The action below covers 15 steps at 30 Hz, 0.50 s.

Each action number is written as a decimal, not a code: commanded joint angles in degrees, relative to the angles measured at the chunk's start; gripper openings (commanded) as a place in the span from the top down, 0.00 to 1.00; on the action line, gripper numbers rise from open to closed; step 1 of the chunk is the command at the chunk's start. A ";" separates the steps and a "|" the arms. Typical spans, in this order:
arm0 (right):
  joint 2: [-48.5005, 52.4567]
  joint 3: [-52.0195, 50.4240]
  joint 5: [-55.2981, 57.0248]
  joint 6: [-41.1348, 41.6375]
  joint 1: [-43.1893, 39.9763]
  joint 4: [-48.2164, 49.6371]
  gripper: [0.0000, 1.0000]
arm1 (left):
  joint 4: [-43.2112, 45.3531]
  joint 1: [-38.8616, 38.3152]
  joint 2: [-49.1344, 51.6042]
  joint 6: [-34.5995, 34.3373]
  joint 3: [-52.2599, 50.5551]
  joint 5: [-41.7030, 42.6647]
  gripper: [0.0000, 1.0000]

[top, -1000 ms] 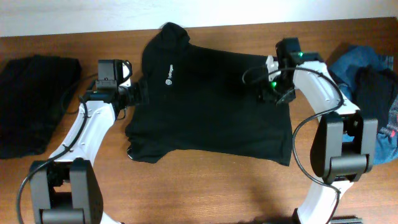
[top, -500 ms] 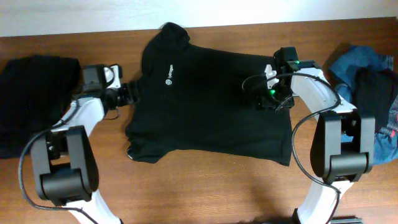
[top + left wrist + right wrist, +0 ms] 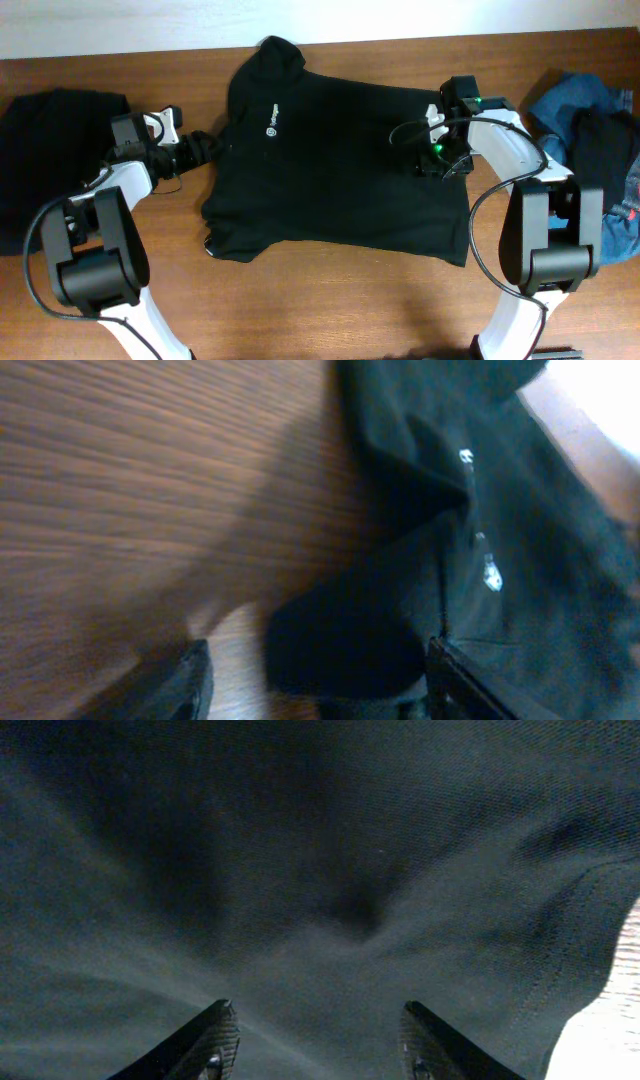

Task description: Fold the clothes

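A black short-sleeved T-shirt (image 3: 340, 170) with a small white chest logo (image 3: 270, 127) lies spread flat mid-table. My left gripper (image 3: 203, 147) is at the shirt's collar. In the left wrist view its fingers (image 3: 320, 685) are open, with the rounded collar edge (image 3: 345, 645) lying between them on the wood. My right gripper (image 3: 437, 160) is low over the shirt's right side, near its edge. In the right wrist view its fingers (image 3: 320, 1045) are open, with only black fabric (image 3: 320, 870) under them.
A second black garment (image 3: 50, 160) lies in a heap at the far left. A blue denim piece (image 3: 575, 100) with dark clothes on it (image 3: 605, 150) is piled at the far right. Bare wooden table (image 3: 330, 300) shows in front of the shirt.
My left arm has swung left and stretched out lower, its fingers still at the collar. My right gripper shifted slightly down onto the shirt a second ago, then held still.
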 commanded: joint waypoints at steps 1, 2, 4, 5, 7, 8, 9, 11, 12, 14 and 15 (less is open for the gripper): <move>-0.42 -0.37 1.90 0.04 -0.09 -0.35 0.44 | 1.07 0.13 1.99 -4.26 0.33 5.35 0.32; -0.42 -0.37 1.95 0.04 -0.09 -0.39 0.43 | 1.38 0.13 2.16 -4.50 0.33 5.35 0.33; -0.42 -0.37 1.97 0.04 -0.09 -0.52 0.43 | 1.57 0.13 2.25 -4.70 0.33 5.35 0.34; -0.42 -0.37 1.97 0.04 -0.09 -0.52 0.43 | 1.62 0.13 2.25 -4.70 0.33 5.35 0.36; -0.42 -0.37 1.97 0.04 -0.09 -0.52 0.43 | 1.86 0.13 2.25 -4.70 0.33 5.38 0.49; -0.42 -0.37 1.97 0.04 -0.09 -0.52 0.43 | 2.01 0.13 2.25 -4.70 0.33 5.38 0.58; -0.42 -0.37 1.97 0.04 -0.09 -0.52 0.43 | 2.08 0.13 2.25 -4.70 0.33 5.38 0.68; -0.42 -0.37 1.97 0.04 -0.09 -0.52 0.43 | 2.60 0.13 2.25 -4.74 0.33 5.44 0.84; -0.42 -0.37 2.01 0.04 -0.09 -0.52 0.43 | 2.93 0.13 2.25 -5.29 0.33 5.51 0.89; -0.42 -0.37 2.71 0.07 -0.09 -0.52 0.43 | 3.76 0.13 2.23 -5.33 0.35 6.05 0.98; -0.42 -0.37 3.30 0.07 -0.09 -0.50 0.43 | 4.26 0.13 2.21 -5.33 0.35 6.36 0.99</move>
